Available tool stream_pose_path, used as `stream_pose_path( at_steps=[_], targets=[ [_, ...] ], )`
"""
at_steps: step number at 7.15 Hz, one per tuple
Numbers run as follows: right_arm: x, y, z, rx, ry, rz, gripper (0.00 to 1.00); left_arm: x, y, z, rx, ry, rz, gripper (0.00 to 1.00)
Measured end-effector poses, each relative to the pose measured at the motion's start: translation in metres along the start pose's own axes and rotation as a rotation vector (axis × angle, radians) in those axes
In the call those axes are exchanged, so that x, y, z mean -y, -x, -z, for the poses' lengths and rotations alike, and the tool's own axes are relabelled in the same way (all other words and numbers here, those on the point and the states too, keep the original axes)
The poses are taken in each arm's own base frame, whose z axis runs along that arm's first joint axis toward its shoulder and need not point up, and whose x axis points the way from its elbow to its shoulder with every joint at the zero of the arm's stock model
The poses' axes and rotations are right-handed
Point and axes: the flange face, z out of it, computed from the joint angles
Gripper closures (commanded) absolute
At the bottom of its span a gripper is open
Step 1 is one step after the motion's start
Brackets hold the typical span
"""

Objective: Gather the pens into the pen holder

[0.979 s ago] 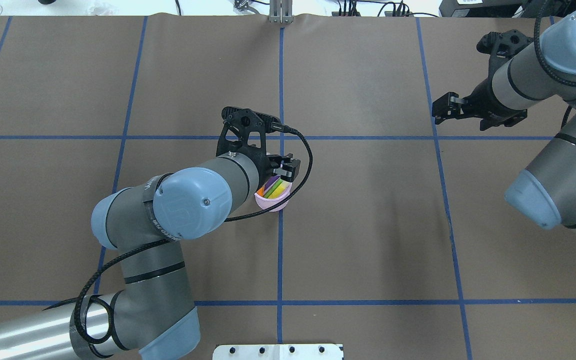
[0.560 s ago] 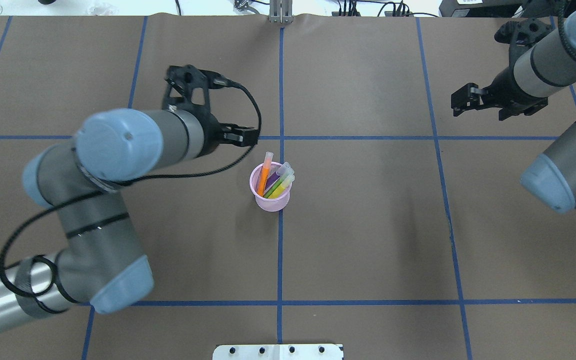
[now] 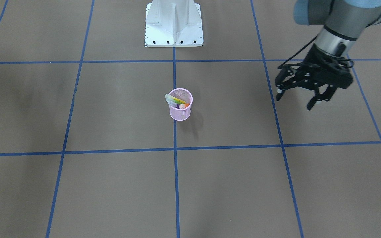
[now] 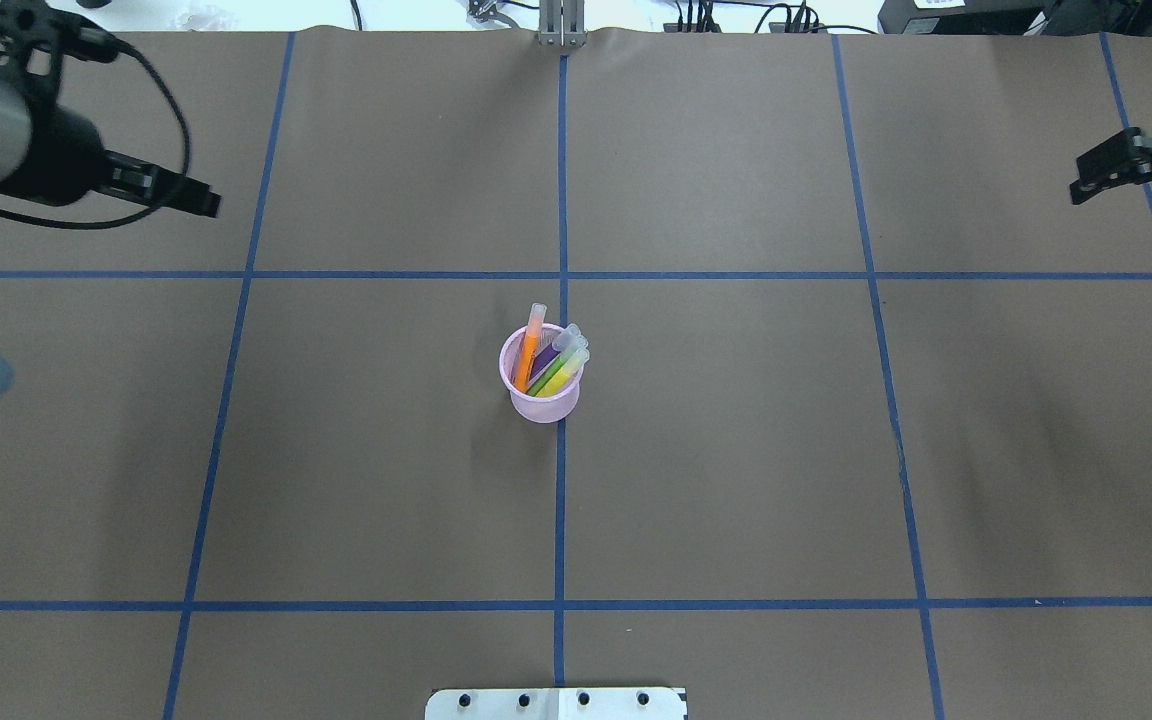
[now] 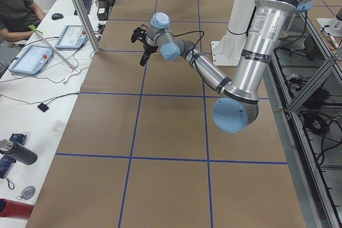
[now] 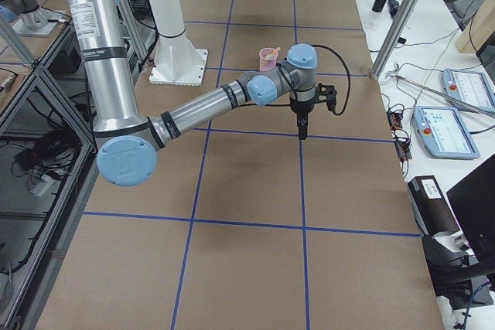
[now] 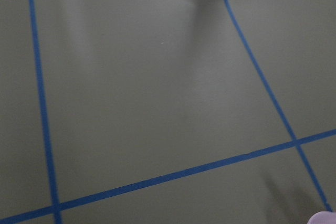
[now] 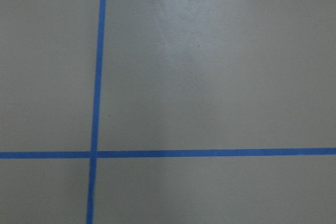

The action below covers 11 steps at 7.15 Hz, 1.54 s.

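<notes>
The pink mesh pen holder [image 4: 543, 392] [image 3: 180, 112] stands upright at the table's middle, beside a blue tape line. Orange [image 4: 529, 345], purple, green and yellowish pens lean inside it, their pale caps sticking above the rim. My left gripper [image 3: 294, 100] [image 4: 176, 195] hangs open and empty above the table, well off to my left of the holder. My right gripper [image 4: 1126, 190] is far off to the right at the view's edge, fingers apart, holding nothing. A sliver of the holder [image 7: 321, 219] shows in the left wrist view's bottom corner.
Brown table cover with a blue tape grid [image 4: 561, 274]. The robot's white base plate [image 3: 174, 23] sits at my edge. In the side views, desks with tablets [image 5: 32, 60] [image 6: 445, 129], cables and a seated person [image 5: 16, 9] lie past the far edge.
My left gripper rose from over the pen holder and swung far left, leaving the pens standing in it. The right arm drew back toward the right edge.
</notes>
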Motion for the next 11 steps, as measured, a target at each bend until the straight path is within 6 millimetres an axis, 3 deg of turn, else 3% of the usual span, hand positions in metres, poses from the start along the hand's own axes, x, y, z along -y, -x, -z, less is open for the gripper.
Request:
stream_pose_path(
  at_steps=[1,3,5,6,7,8,11],
  targets=[
    [0.001,-0.056,0.01,0.008,0.003,0.024,0.02,-0.008,0.051,0.021,0.002,0.026,-0.033,0.01],
    [-0.019,-0.157,0.023,0.011,0.004,0.081,0.02,-0.028,0.14,0.051,0.009,0.057,-0.069,0.01],
    [-0.035,-0.217,0.032,0.003,-0.006,0.105,0.01,-0.047,0.239,0.057,0.003,0.1,-0.037,0.01],
    [-0.037,-0.23,0.036,-0.001,-0.014,0.113,0.01,-0.066,0.289,0.045,-0.002,0.145,0.034,0.01],
    [-0.038,-0.234,0.038,-0.006,-0.018,0.113,0.01,-0.078,0.316,0.037,-0.005,0.18,0.093,0.01],
    [-0.04,-0.235,0.039,-0.008,-0.02,0.108,0.01,-0.082,0.326,0.033,0.0,0.216,0.142,0.01],
    [-0.043,-0.233,0.034,-0.003,-0.01,0.023,0.01,-0.063,0.334,0.033,0.151,0.274,0.176,0.01]
  ],
)
